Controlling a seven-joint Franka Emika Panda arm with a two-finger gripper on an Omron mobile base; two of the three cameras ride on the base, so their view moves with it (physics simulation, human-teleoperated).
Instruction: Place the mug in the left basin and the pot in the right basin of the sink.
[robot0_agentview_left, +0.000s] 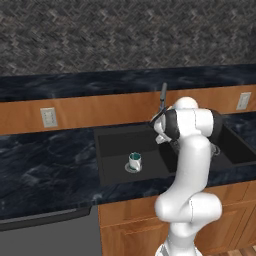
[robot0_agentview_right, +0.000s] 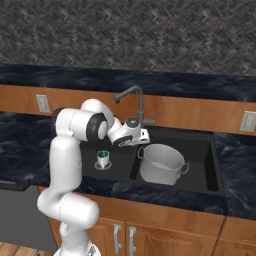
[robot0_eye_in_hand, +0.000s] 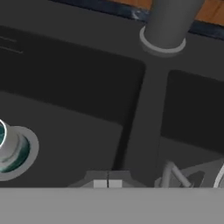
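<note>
Dark marbled countertop (robot0_agentview_left: 45, 165) runs under a herringbone stone wall, with the black sink (robot0_agentview_right: 212, 150) set into it and used here as the landmark. Its left basin (robot0_agentview_left: 112, 145) holds the mug (robot0_agentview_left: 135, 161), upright on the round drain near the basin's front. Its right basin (robot0_agentview_right: 200, 165) holds the steel pot (robot0_agentview_right: 161, 164), upright with 2 side handles, close to the central divider (robot0_eye_in_hand: 142, 122). At the sink's back rim rises the grey faucet (robot0_agentview_right: 135, 102). Above the divider hangs the gripper (robot0_eye_in_hand: 108, 183), its 2 fingertips pressed together and holding nothing.
</note>
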